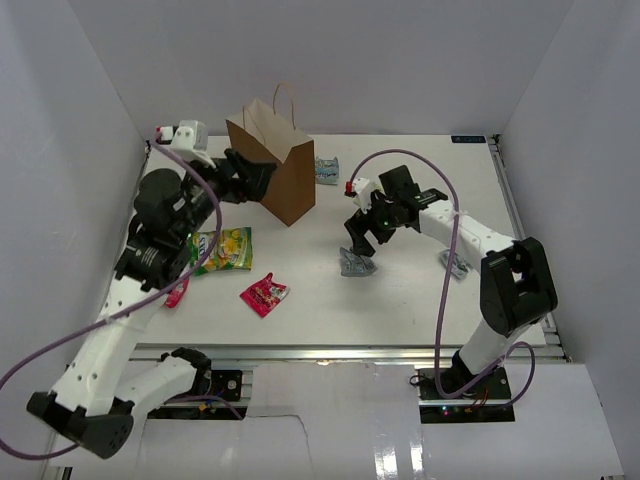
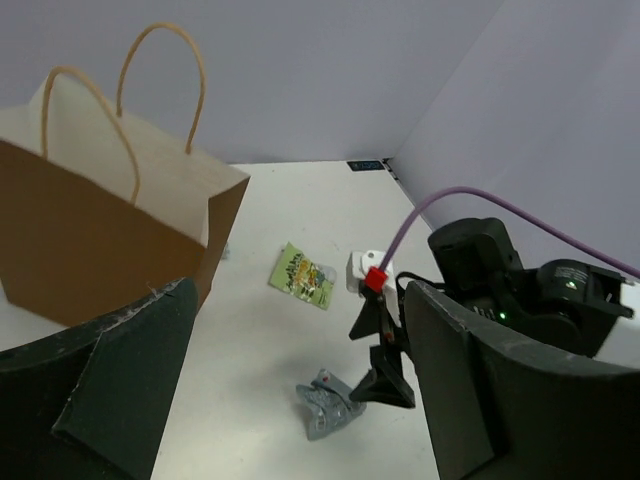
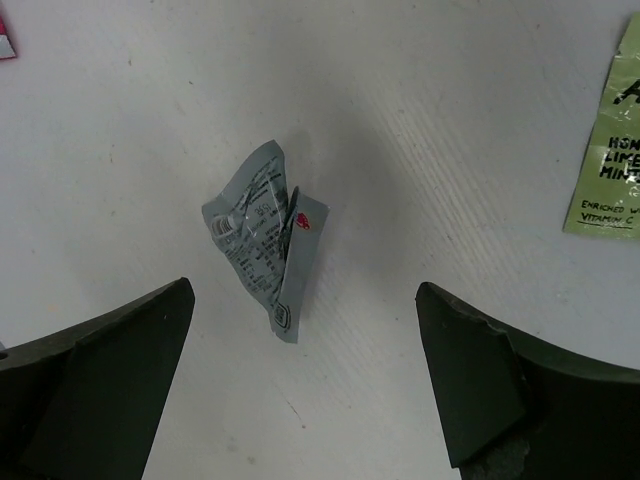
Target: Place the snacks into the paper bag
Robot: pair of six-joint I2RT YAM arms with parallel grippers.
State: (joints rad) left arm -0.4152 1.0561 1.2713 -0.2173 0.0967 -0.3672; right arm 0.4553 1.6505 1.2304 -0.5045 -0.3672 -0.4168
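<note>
The brown paper bag (image 1: 275,165) stands upright at the back, mouth open; it also shows in the left wrist view (image 2: 100,230). My left gripper (image 1: 252,176) is open and empty, right beside the bag's left side. My right gripper (image 1: 362,238) is open and empty, hovering just above a crumpled grey-blue packet (image 1: 357,263), which lies between and beyond its fingertips (image 3: 265,240) and shows in the left wrist view (image 2: 328,405). A yellow-green packet (image 1: 222,250) and a red-pink packet (image 1: 264,293) lie on the table at the front left.
A small light blue packet (image 1: 327,168) lies just right of the bag (image 2: 304,275). Another grey packet (image 1: 455,262) lies by the right arm. A pink packet (image 1: 177,292) is partly hidden under the left arm. White walls enclose the table on three sides.
</note>
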